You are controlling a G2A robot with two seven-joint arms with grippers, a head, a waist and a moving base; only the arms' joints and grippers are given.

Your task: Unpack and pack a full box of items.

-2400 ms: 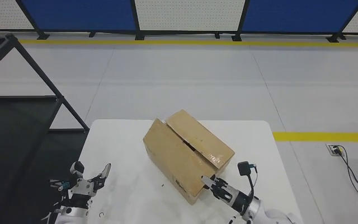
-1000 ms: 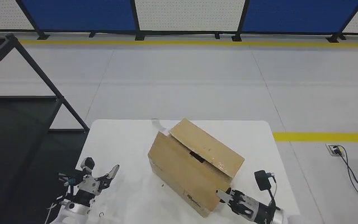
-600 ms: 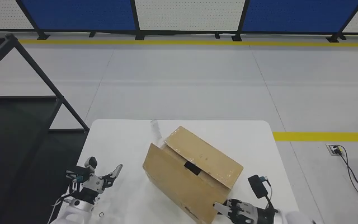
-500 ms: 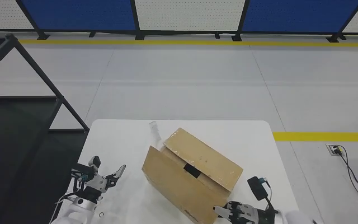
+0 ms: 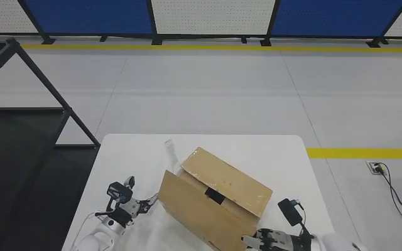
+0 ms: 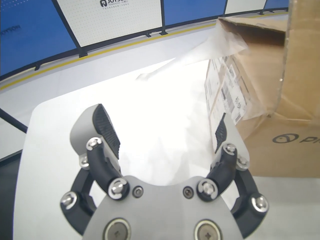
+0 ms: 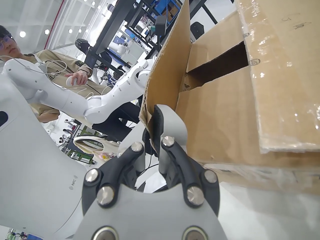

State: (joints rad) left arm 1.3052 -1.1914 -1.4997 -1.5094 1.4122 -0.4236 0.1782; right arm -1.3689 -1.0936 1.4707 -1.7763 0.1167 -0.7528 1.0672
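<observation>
Holds the left gripper (image 6: 162,126) low over the white table (image 5: 125,157), wrist level, pads (image 6: 106,126) released and spread wide with nothing between them. Points those fingertips along the table toward the cardboard box (image 5: 213,201), its labelled end wall just beside one fingertip, a clear tape strip (image 6: 200,53) hanging off its corner farther beyond. Pinches with the right gripper (image 7: 151,121) at the box's near corner, held about level, fingers clenched on the edge of a raised flap (image 7: 170,58). Has the box's bulk just past those fingertips, resting on the table.
</observation>
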